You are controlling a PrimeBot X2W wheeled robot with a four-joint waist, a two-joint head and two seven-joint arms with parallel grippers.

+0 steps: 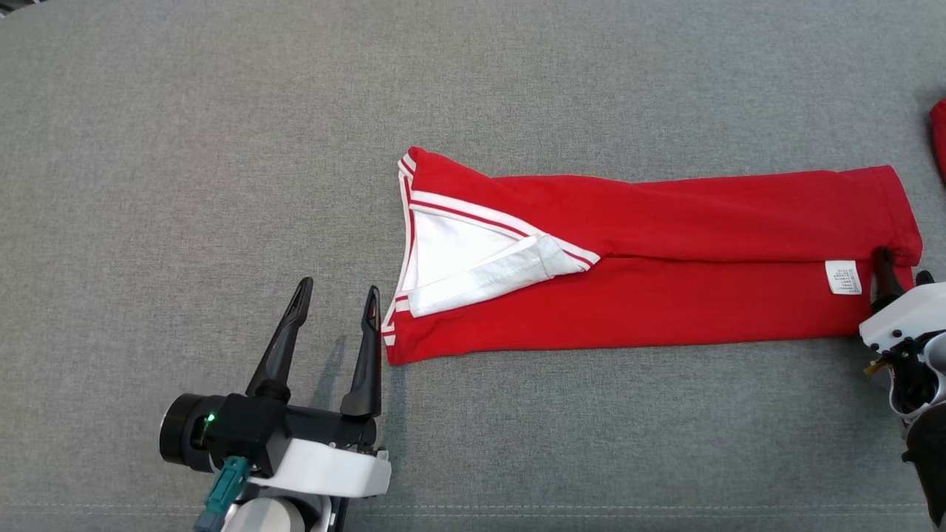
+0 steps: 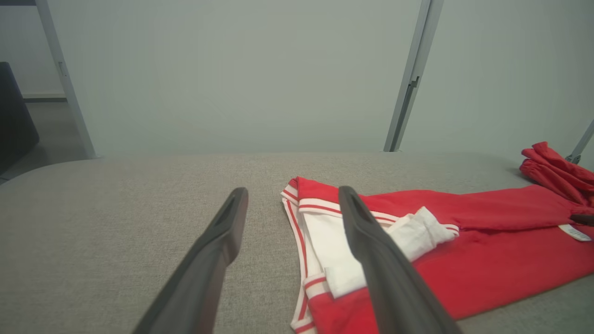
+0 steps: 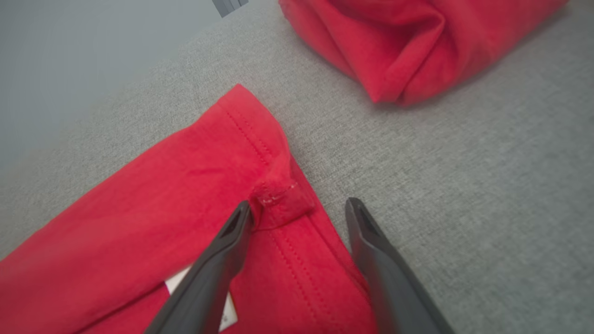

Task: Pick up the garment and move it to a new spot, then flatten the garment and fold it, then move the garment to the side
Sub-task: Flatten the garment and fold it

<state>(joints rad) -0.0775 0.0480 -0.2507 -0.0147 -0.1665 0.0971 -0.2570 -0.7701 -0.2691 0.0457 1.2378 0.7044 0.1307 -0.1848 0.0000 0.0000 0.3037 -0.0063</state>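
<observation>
Since left gripper [image 1: 338, 287] and right gripper [image 3: 299, 202] sit jaws apart, pinching the garment [image 1: 665, 295] hem between right's tips may catch one layer only.

small white care label [image 1: 843, 277] on red garment [image 1: 665, 295], print perhaps too tiny to read

Wide grey woven-fabric surface [image 1: 222, 148], flat, with a stitched seam along the near edge. Lying directly on it: long red cotton garment [image 1: 665, 310] with white striped trim, folded into a narrow band running left to right, mostly right of centre. White-lined neck opening [image 1: 451, 258] at its left end, small white label [image 1: 843, 277] near its right end. Bunched red cloth [image 3: 408, 41] near the band's far right corner, apart from it.
</observation>
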